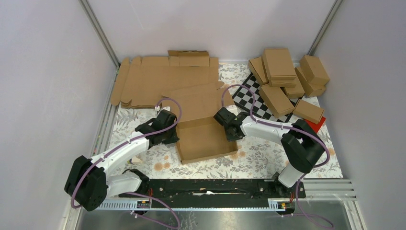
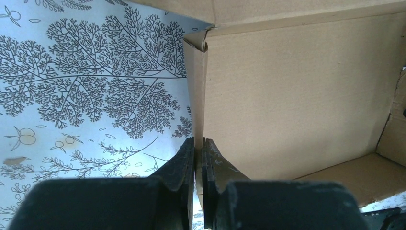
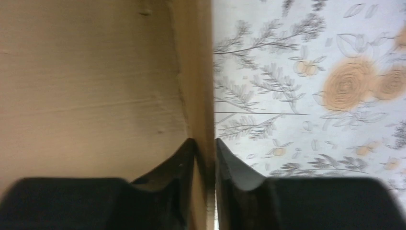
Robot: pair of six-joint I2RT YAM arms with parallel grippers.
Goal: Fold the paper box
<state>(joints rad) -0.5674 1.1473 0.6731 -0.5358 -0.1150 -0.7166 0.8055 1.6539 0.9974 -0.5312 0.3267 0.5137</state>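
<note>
The paper box is a brown cardboard blank partly formed into a shallow tray in the middle of the table, its lid flap lying open toward the back. My left gripper is shut on the box's left side wall, one finger inside and one outside. My right gripper is opening around the box's right side wall, one finger inside and one outside. Both walls stand upright between the fingers. The inside floor of the box shows in the left wrist view and in the right wrist view.
A stack of flat cardboard blanks lies at the back left. A pile of finished closed boxes sits at the back right on a checkerboard and a red sheet. A floral cloth covers the table.
</note>
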